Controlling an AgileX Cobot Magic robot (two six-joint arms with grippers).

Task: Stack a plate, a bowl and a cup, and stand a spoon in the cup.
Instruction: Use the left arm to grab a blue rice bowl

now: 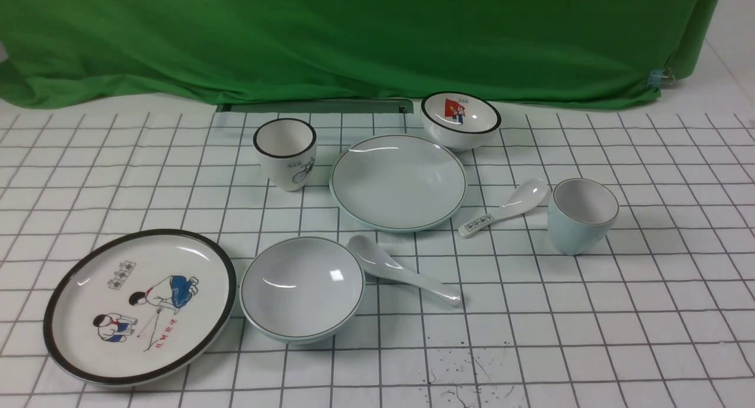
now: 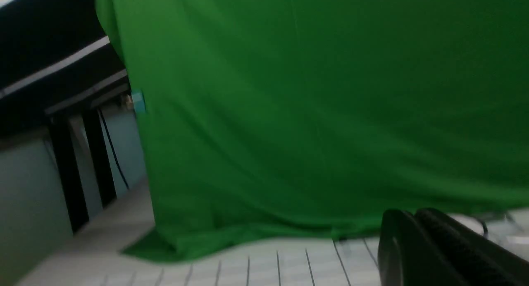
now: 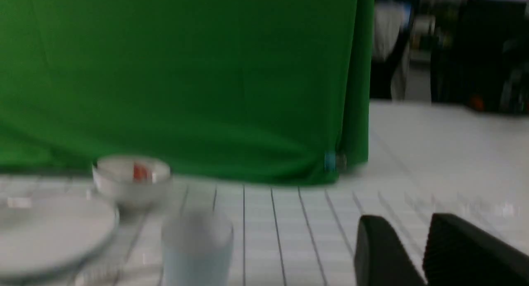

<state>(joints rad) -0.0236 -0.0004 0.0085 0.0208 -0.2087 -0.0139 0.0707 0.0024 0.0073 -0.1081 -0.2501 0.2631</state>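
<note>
Plate [image 1: 399,181] at centre of worktop [image 1: 649,313], bare. Bowl [image 1: 302,287] near-left of it. Spoon [image 1: 401,269] lies flat, just right of bowl. Cup [image 1: 582,215] upright, right of plate. Left claw [image 2: 413,213] pressed closed, empty. Right claw [image 3: 407,222] narrowly parted, empty.

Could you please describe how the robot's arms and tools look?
Only their ends show, in the wrist views: the left tool and right tool each have two black, round-tipped fingers with finely textured faces. No arms, cables or markings are visible.
</note>
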